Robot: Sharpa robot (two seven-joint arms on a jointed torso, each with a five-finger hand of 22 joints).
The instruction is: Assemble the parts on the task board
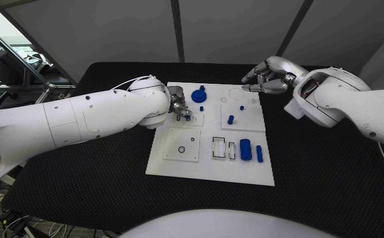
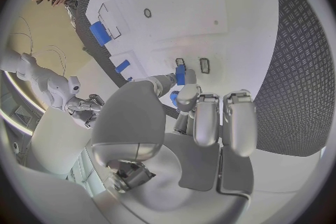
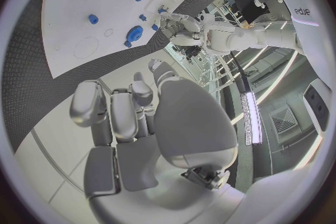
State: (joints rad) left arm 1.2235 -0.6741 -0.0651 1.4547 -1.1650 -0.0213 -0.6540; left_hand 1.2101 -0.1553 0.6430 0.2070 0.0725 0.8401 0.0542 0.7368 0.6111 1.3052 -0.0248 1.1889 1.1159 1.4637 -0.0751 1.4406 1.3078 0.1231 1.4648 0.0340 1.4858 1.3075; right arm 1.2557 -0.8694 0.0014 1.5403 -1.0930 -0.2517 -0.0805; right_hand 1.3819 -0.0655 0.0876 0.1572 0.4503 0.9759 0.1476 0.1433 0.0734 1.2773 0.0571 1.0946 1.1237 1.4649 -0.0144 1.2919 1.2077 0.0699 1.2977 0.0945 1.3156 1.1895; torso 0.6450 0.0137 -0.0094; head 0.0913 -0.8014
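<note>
2 smooth blue plastic cylinders, one thick and one thin, lie side by side at the near right of the flat white task board, seemingly awaiting their sockets. Mid-board, the left silver hand pinches a small blue part over an oblong inset plate, likely seating it. Farther off rests a blue gear-shaped piece. At the far right corner, the right silver hand hovers, fingers curled inward, holding nothing.

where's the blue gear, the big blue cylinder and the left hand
blue gear (image 1: 198,95), head view, its toothed disc
big blue cylinder (image 1: 246,149), head view, middle of its side
left hand (image 1: 178,106), head view, fingers at the board
</note>
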